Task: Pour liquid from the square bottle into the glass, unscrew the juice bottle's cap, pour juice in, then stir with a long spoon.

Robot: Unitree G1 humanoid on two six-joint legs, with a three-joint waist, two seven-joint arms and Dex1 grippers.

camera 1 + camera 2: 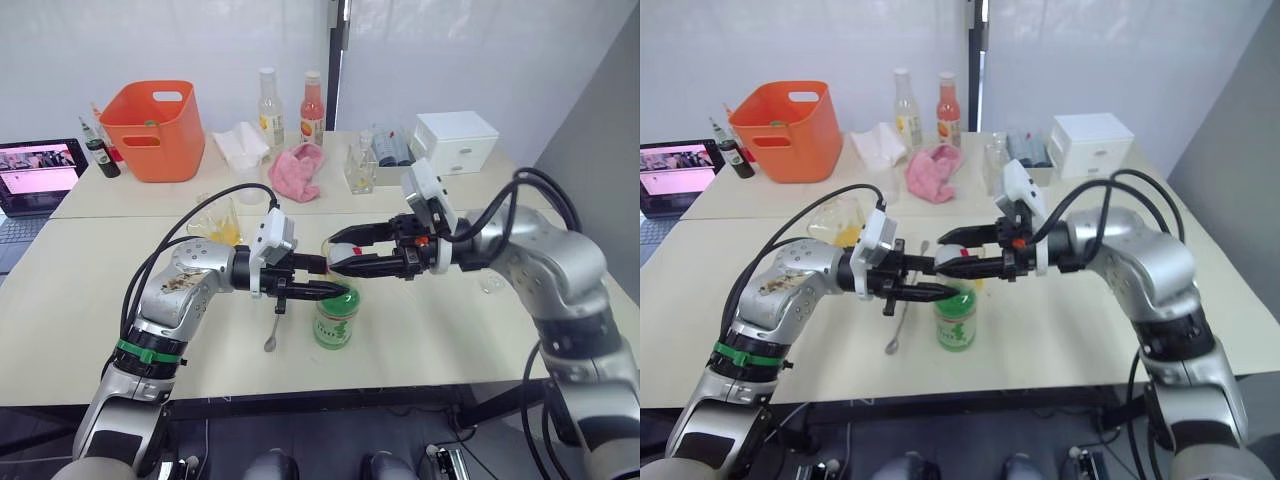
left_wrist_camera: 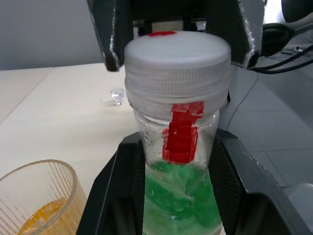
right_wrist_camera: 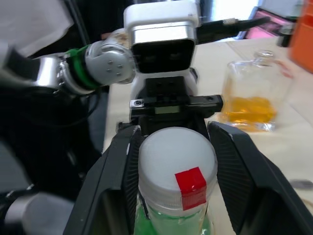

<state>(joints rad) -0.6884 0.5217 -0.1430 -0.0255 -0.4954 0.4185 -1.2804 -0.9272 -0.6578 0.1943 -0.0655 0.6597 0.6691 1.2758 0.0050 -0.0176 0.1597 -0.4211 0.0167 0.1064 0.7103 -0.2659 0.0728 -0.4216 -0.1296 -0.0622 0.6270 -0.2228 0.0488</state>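
The left tool (image 1: 335, 290) clamps the juice bottle (image 1: 335, 318) at its neck; the right tool (image 3: 171, 161) brackets the cap (image 3: 177, 161), contact unclear. The bottle, upright beside the long spoon (image 1: 276, 325), looks light, thin-walled plastic (squeezable), best held at the stiff neck.

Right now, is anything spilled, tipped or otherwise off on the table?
Nothing stands out. The juice bottle stands upright with its cap on, the left gripper at its neck, and no spill shows on the table.
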